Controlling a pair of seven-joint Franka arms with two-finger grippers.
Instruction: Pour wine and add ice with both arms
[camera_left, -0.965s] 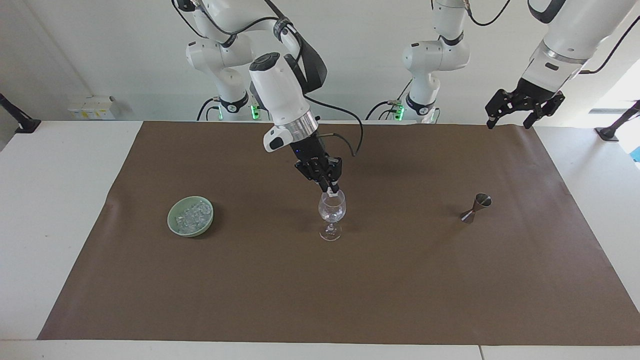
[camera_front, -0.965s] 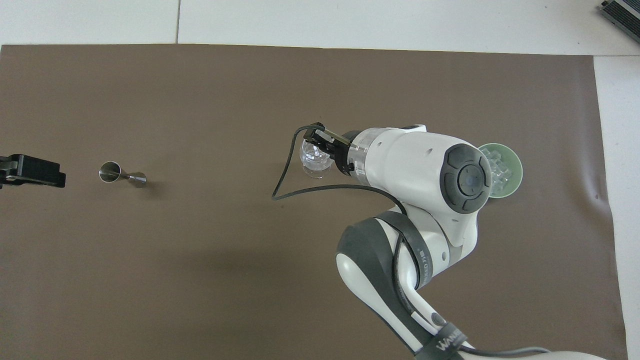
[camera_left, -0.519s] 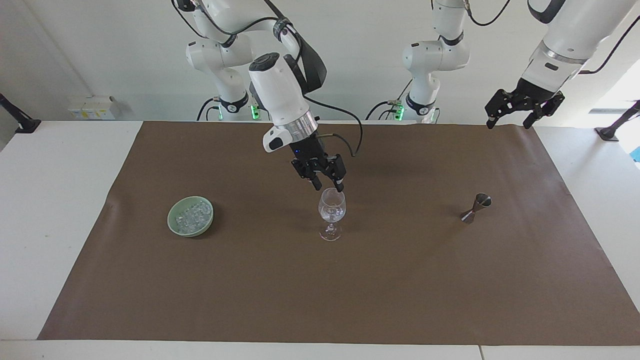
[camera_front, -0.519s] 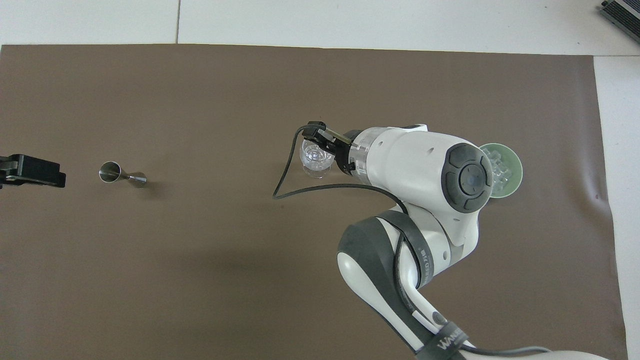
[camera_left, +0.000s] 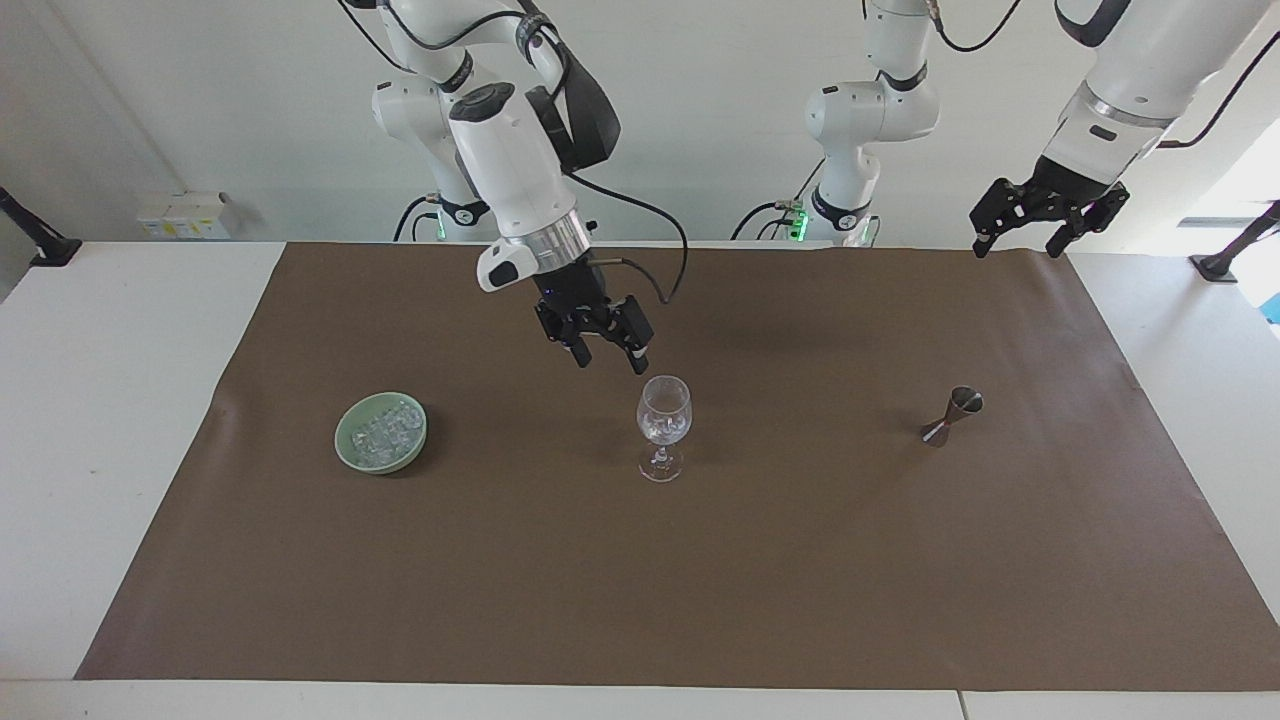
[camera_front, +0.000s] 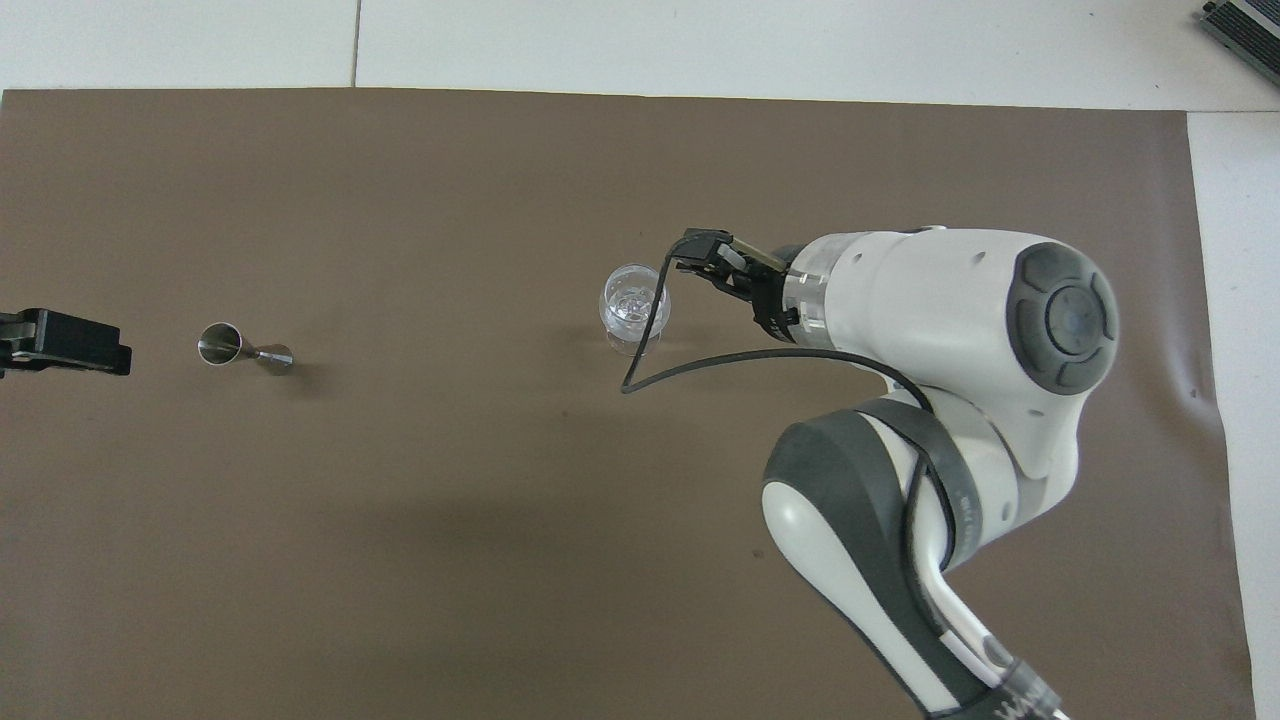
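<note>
right tool: fingers apart, empty, now raised clear of wine glass rim | ice: in green bowl, some in glass | left tool: open, waiting over desk corner

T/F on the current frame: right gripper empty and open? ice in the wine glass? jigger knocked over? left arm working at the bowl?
1. The right gripper is open and holds nothing, up over the mat beside the wine glass. True.
2. The wine glass has ice cubes in its bowl. True.
3. The jigger lies on its side. False: it stands upright.
4. The left gripper is picking ice from the green bowl. False: it waits, open, over the mat's edge at the left arm's end.
</note>
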